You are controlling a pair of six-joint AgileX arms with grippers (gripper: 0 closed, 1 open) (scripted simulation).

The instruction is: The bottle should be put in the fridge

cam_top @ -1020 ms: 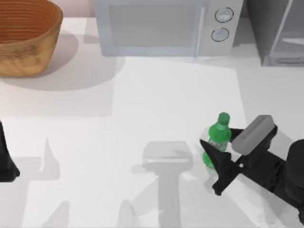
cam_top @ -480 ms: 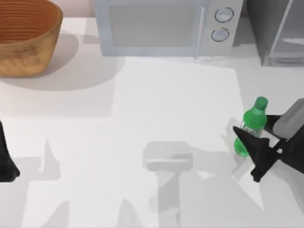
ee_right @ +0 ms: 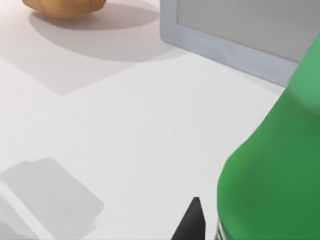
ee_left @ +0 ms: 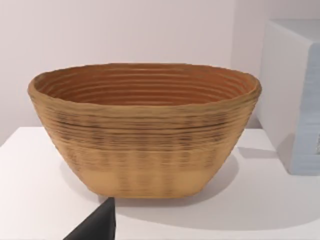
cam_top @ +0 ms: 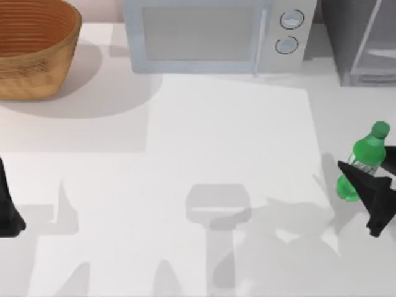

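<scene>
Green plastic, the bottle (cam_top: 365, 159), is pinched upright at its waist by the right hand (cam_top: 371, 185) at the frame's right edge, below the fridge (cam_top: 362, 40) in the upper right corner, presumably for carrying. The left hand (cam_top: 7, 210) is parked at the left edge; its fingers cannot be told.

Right end effector (cam_top: 370, 179) at bench's right edge, fingers clamped around bottle (cam_top: 364, 162). Left arm (cam_top: 7, 207) parked at left edge.
</scene>
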